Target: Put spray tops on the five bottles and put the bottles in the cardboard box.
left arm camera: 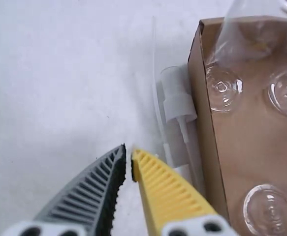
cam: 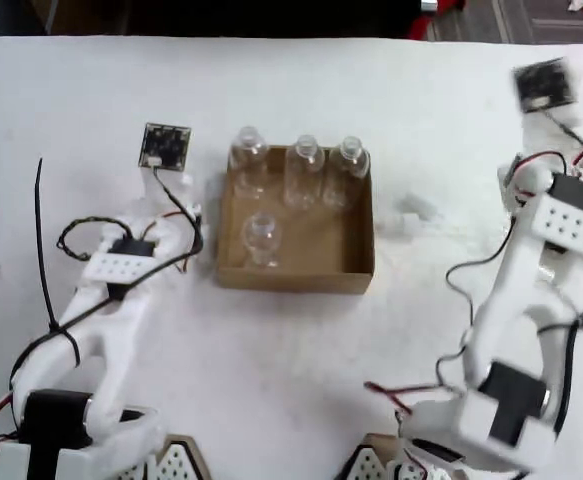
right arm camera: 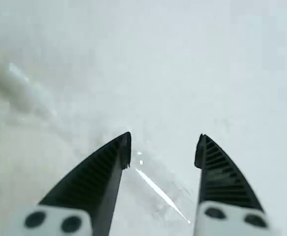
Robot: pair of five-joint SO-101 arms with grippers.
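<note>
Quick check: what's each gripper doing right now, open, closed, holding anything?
Left gripper: closed, holding nothing, above the table beside the cardboard box.
Right gripper: fingers apart, holding a clear bottle.

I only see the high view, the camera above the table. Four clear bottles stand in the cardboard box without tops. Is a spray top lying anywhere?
Observer: Yes. The left wrist view shows a white spray top lying on the table beside the cardboard box, along its outer wall.
Operator: Is the left arm holding it?
Observer: No. The left gripper has its fingers shut on nothing, just short of the spray top.
Operator: And the right arm?
Observer: The right gripper holds a clear bottle between its parted fingers.
</note>
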